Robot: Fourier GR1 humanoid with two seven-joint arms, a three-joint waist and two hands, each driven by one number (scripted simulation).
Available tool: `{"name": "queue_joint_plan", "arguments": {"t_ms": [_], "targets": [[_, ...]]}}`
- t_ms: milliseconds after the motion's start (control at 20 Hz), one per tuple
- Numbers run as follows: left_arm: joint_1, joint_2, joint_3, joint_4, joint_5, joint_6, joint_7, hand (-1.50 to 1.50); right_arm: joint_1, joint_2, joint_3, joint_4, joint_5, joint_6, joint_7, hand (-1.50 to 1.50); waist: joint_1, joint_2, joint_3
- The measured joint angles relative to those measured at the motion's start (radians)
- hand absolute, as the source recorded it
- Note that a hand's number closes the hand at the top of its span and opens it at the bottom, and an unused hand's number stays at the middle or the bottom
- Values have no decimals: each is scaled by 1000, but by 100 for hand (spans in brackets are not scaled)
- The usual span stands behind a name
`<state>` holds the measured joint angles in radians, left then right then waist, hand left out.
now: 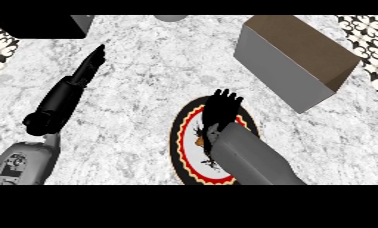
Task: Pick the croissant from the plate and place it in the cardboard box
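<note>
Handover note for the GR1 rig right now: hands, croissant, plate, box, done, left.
Right hand: over the plate, fingers pointing down; whether it is shut cannot be told.
Left hand: open, fingers straight, at the left, holding nothing.
Croissant: partly visible, partly hidden by the right hand, on the plate.
Cardboard box: upper right, apart from the plate.
Done: reach to plate. Left: grasp, carry, place in box.
</note>
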<state>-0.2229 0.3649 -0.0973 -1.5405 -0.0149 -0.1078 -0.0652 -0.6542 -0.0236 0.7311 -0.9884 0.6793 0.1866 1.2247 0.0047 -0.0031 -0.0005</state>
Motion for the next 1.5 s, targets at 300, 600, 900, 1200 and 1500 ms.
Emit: {"name": "queue_joint_plan", "arguments": {"t_ms": [300,600,900,1200,1500], "targets": [[-13,-19,6,13,-8,-13,8,0,15,-3,26,-5,17,-2,-51,150,1,-1,-1],[3,-22,22,-7,-17,-29,4,0,3,1,39,33,119,-16,-107,150,2,-5,-2],[-23,-41,26,12,-27,-39,11,0,-56,13,48,49,156,-41,-225,150,10,2,-1],[-47,-47,19,25,-36,-44,-4,0,-169,20,14,25,100,-171,-567,150,40,19,2],[-43,-49,27,35,-42,-46,-7,0,-305,23,-17,87,129,-286,-759,150,29,12,1]]}}
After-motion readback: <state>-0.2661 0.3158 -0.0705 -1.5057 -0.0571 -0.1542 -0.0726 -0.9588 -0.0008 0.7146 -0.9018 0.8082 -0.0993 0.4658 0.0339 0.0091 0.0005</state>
